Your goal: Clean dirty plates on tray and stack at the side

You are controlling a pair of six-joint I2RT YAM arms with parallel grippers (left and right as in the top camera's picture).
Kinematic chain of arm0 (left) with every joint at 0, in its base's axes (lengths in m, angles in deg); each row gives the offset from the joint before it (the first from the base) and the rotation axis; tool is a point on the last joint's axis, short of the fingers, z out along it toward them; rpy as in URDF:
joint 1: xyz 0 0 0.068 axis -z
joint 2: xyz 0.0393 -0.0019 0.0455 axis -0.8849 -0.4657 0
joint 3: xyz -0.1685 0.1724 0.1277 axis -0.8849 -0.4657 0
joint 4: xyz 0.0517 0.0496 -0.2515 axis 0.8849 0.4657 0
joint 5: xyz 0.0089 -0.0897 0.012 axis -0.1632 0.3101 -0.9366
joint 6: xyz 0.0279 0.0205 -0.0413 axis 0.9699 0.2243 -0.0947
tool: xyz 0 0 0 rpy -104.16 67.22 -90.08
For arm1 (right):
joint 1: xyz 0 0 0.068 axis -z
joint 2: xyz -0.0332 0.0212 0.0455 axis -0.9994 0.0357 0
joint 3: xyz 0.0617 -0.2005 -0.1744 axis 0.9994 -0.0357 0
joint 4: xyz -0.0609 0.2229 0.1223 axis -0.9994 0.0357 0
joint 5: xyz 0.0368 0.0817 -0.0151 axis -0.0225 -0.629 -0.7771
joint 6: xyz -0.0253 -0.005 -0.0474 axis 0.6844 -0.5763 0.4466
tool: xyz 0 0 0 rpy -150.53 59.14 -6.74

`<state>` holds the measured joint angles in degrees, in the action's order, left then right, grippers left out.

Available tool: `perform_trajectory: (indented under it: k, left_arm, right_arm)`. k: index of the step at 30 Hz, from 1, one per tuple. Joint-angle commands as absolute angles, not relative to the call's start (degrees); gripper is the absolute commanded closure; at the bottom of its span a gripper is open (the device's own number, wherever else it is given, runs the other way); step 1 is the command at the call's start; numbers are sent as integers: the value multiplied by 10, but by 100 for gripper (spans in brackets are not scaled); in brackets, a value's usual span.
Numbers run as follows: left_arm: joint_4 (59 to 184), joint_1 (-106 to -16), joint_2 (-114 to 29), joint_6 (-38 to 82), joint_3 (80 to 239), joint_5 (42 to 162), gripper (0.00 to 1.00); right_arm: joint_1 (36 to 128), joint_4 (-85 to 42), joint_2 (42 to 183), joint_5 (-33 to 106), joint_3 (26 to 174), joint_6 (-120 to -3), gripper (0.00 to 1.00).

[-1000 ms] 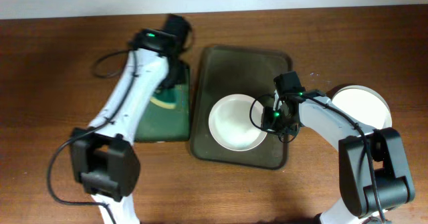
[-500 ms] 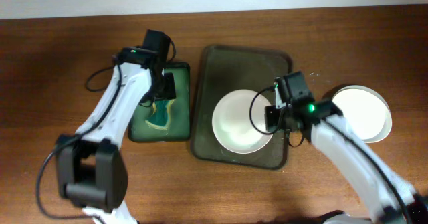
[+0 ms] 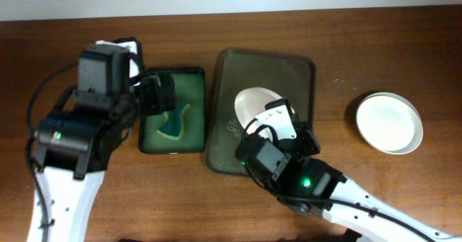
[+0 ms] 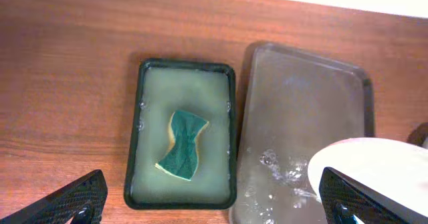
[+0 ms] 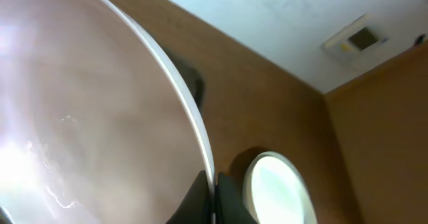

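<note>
The round white plate (image 3: pixel 253 103), which a second ago lay flat on the dark grey rectangular metal tray (image 3: pixel 296 68), has been lifted clear and is held tilted above it. Its rim is clenched by the right gripper (image 5: pixel 215 196), as the right wrist view shows. Water drops are left on the tray where it lay.

The left gripper (image 4: pixel 212 196), earlier low over the green rectangular basin of water (image 3: pixel 196 76), has been raised and is spread wide with nothing in it. The green and yellow sponge (image 4: pixel 184 144) is left lying in the basin.

With the sponge put down, the lifted plate is judged washed and due for the second white plate (image 3: pixel 388 122) set aside on the brown wooden bench (image 3: pixel 58 54).
</note>
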<state>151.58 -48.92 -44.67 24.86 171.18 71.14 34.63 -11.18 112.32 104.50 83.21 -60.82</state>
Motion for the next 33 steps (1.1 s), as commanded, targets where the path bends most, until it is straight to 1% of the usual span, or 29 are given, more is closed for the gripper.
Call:
perform_trajectory:
  k: [1, 4, 33]
  left_arm:
    - [1515, -489, -444, 249, 1720, 716, 0]
    - [1518, -489, -444, 249, 1720, 716, 0]
    - [1519, -489, -444, 249, 1719, 716, 0]
  right_arm:
    - [328, -113, 1112, 1108, 835, -594, 96]
    - [327, -109, 1112, 1127, 835, -594, 96]
    - [328, -107, 1114, 1123, 835, -600, 96]
